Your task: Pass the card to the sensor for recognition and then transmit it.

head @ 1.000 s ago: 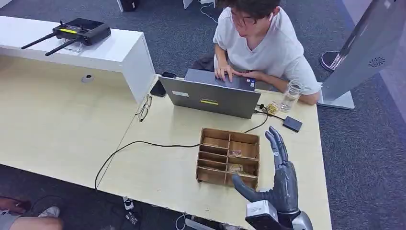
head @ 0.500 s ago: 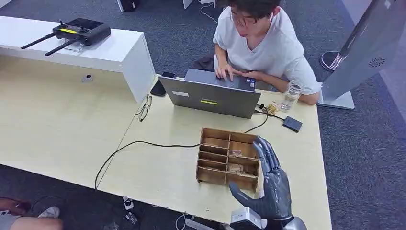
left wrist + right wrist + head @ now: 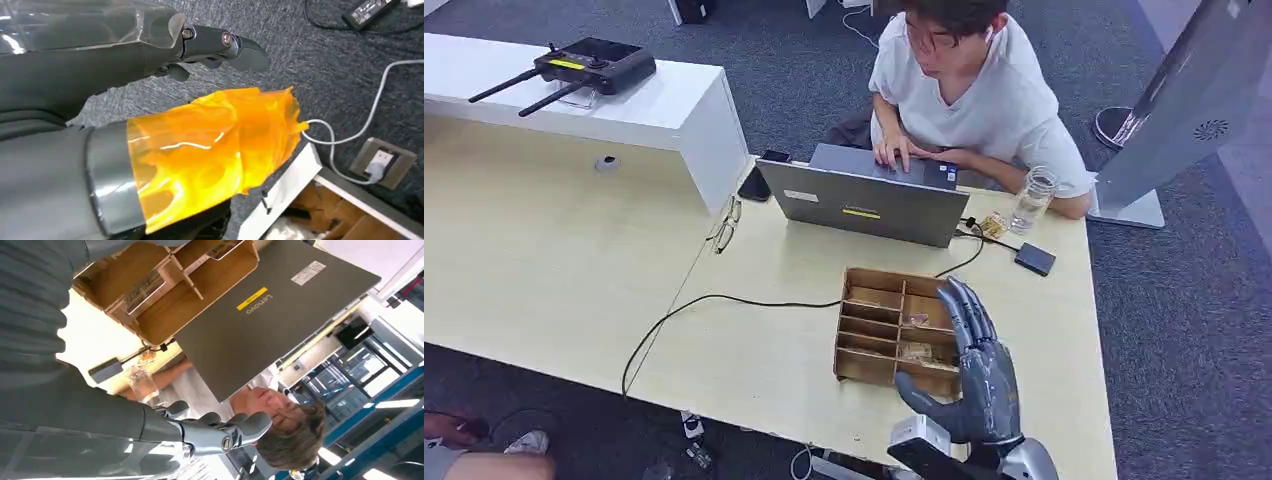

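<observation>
While the right hand (image 3: 977,375), grey fingers (image 3: 964,305) extended and holding nothing, hovers at the compartmented wooden box's (image 3: 879,325) 3 o'clock edge, a card (image 3: 914,351) lies in a right-column compartment.

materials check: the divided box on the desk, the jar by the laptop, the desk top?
Divided box: looks like thin plywood or fibreboard, unfinished brown, with darker cut edges and slotted dividers.
Jar: clear, glass or hard plastic; the desk shows through it, and the frames cannot settle which.
Desk top: pale wood-grain surface, matte, probably laminate board rather than solid wood.
</observation>
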`<state>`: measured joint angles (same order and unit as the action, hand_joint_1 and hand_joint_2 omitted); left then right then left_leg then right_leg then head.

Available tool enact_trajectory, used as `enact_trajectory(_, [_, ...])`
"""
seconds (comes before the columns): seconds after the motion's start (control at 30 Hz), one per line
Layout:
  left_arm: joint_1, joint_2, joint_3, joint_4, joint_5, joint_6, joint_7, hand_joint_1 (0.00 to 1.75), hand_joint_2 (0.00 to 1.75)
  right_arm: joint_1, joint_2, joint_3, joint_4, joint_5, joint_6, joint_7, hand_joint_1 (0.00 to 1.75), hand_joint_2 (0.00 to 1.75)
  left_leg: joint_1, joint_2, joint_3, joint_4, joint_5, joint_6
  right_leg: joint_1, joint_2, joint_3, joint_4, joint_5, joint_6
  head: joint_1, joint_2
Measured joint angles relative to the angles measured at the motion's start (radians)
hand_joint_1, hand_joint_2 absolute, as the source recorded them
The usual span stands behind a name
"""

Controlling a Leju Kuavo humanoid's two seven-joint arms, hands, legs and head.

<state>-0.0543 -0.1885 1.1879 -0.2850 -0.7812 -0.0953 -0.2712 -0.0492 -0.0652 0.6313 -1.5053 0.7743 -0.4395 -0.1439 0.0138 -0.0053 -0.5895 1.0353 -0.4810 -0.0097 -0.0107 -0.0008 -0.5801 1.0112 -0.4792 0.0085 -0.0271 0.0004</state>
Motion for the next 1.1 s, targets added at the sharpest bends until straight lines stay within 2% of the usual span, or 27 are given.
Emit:
enact_trajectory(0.5, [-0.003,0.008,-0.015,0.016,-0.018,-0.01,0.01,0.0,0.0,-0.055,0.032,0.021,0.048,0.007,0.024,0.05,0.0,1.75,0.0,0.0,0.0,0.0,0.0,0.0,0.0,0.0,0.0,0.0,0.0,0.0,0.0,0.0])
enact_trajectory(1.1, [-0.008,0.014,-0.032,0.026,-0.03,-0.028,0.02,0.0,0.0,-0.095,0.073,0.021,0.09,0.019,0.054,0.067,0.0,1.75,0.0,0.0,0.0,0.0,0.0,0.0,0.0,0.0,0.0,0.0,0.0,0.0,0.0,0.0])
